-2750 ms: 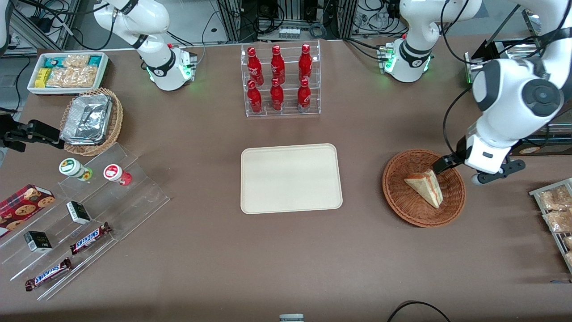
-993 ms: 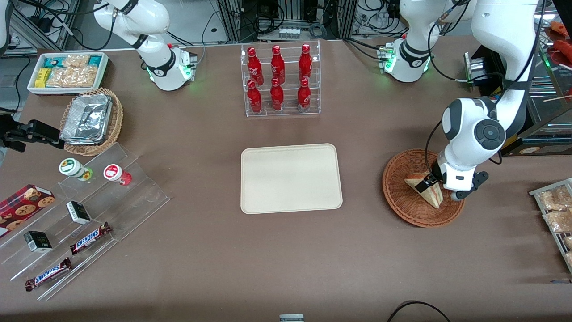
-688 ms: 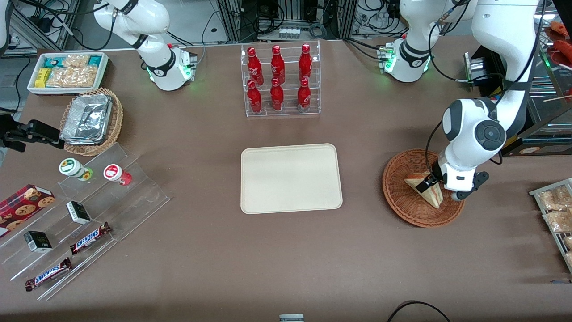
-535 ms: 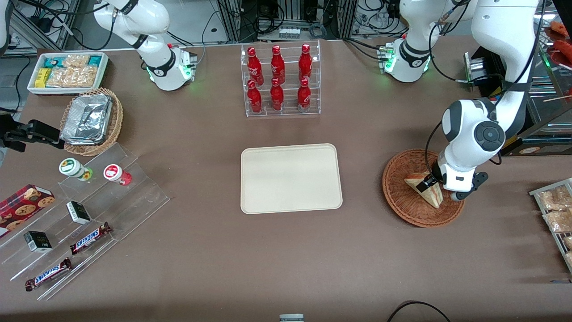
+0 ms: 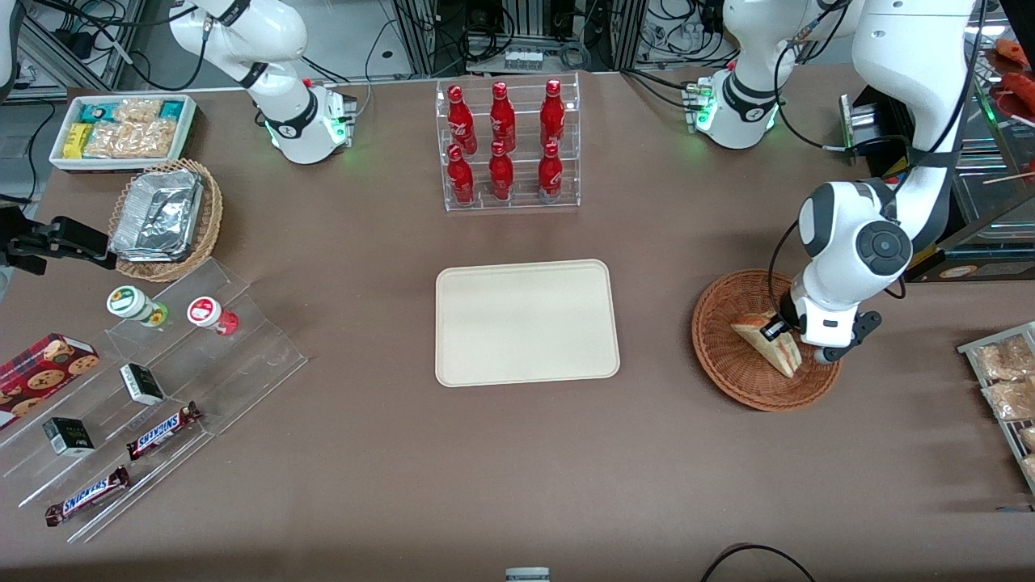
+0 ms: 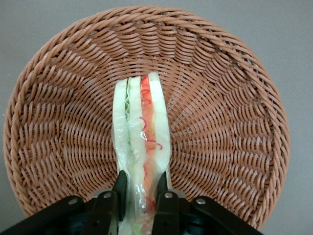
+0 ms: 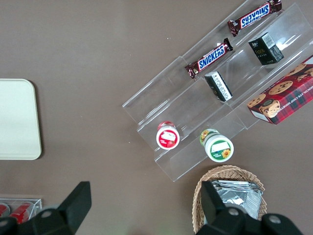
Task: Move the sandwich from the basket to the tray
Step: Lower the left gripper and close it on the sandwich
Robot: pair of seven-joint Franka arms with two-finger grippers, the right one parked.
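Observation:
The sandwich, a wrapped wedge with pale bread, green and red-orange layers, stands on edge in the reddish-brown wicker basket. My left gripper is down in the basket with its two black fingers pressed against the sandwich's two bread sides, shut on it. The cream tray lies flat mid-table, toward the parked arm's end from the basket, with nothing on it.
A clear rack of red bottles stands farther from the front camera than the tray. A rack of snack packets sits at the working arm's table edge. A foil-tray basket, acrylic steps with snacks and a white bin lie toward the parked arm's end.
The gripper came down from above the basket onto the sandwich. Over the last second its fingers drew in against the wedge; the sandwich has shifted very slightly.

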